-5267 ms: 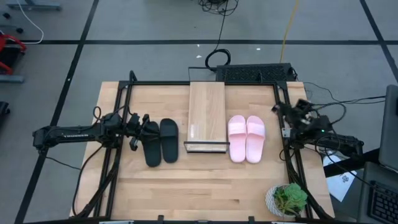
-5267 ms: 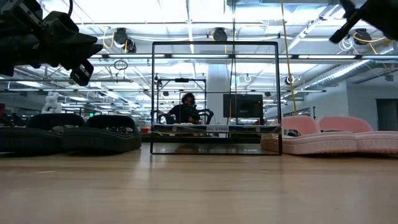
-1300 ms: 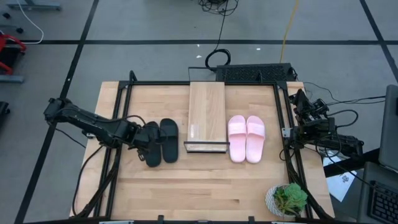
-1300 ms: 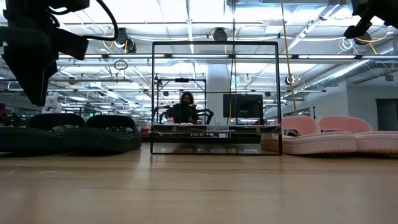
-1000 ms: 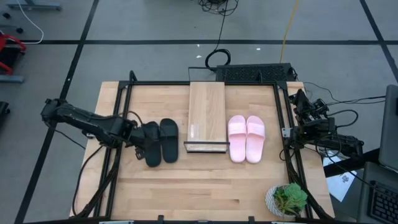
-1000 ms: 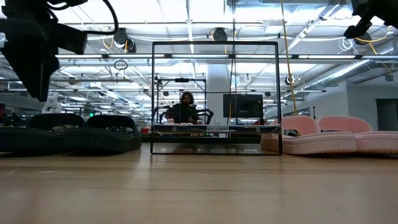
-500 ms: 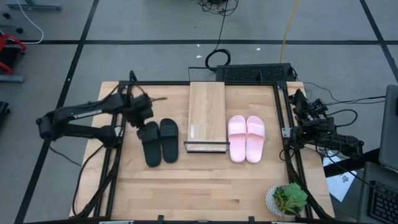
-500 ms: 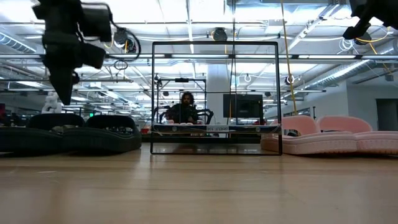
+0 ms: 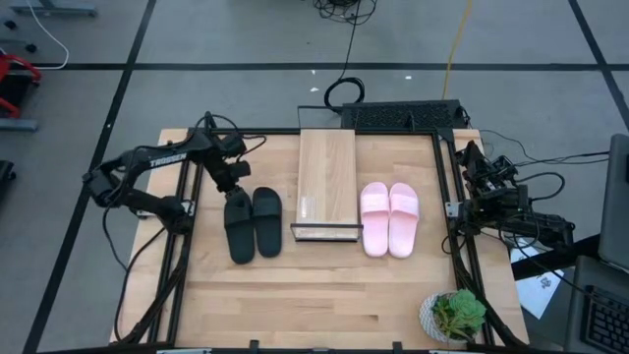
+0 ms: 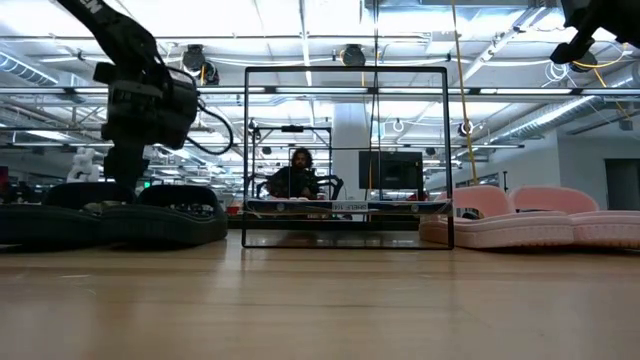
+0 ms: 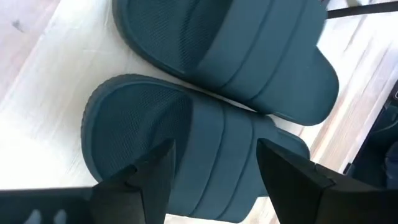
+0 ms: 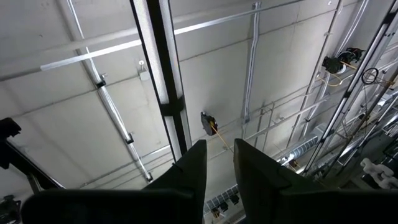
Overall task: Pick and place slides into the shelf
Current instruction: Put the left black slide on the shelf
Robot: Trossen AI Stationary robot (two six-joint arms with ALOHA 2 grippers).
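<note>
Black slides [image 9: 253, 224] under the spread left claw [image 11: 214, 163] (untouched).

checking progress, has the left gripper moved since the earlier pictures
Yes. The left gripper has swung from beside the black slides to their far end.

Overhead down; low level; both share shelf [image 9: 326, 187]

Black slides [image 11: 224, 106]: upper one cut off by wrist frame edge; person [image 10: 298, 176] behind shelf [image 10: 346, 206] too small/blurred
</note>
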